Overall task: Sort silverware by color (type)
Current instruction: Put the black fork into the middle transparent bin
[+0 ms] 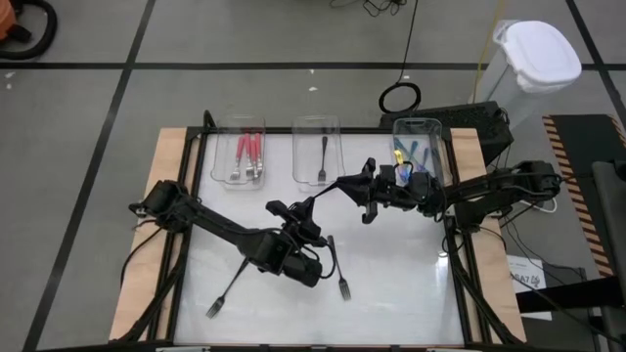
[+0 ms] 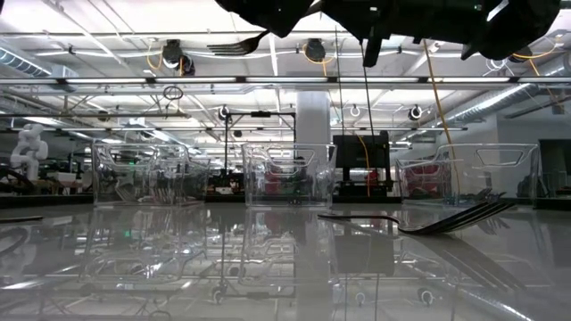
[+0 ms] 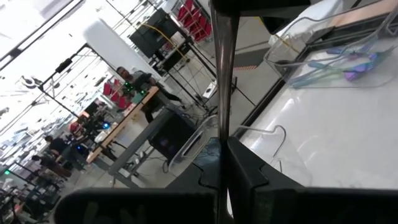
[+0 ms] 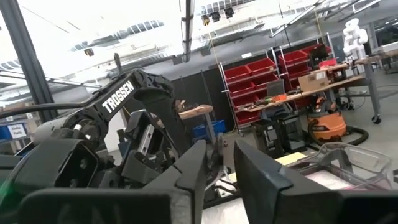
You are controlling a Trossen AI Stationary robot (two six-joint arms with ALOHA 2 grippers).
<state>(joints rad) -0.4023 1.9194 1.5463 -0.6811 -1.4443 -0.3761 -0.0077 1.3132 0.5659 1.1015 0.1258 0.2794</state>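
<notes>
A black-handled fork [image 1: 328, 191] hangs high over the table's middle with my left gripper [image 1: 311, 217] shut on it. Its tines [image 2: 236, 43] point toward the table's left and its handle end reaches toward my right gripper [image 1: 364, 191]. In the right wrist view my right gripper [image 4: 221, 158] is open by a narrow gap, with the thin handle [image 4: 219, 152] between its fingers. Two more black forks [image 1: 227, 288] [image 1: 337, 269] lie flat on the table near the front. My left gripper pinches the fork's shaft [image 3: 222, 118] about midway along, between its two fingers. The fingers come nearly level from the table's near left and lie across the fork. The fork is lifted clear of the table, roughly level.
Three clear trays stand along the far edge. The left tray [image 1: 217, 161] holds red forks, the middle tray [image 1: 335, 147] one black fork, and the right tray [image 1: 440, 147] blue forks. Both arms meet over the table's middle. A white-lidded bin [image 1: 533, 59] stands off the table, far right.
</notes>
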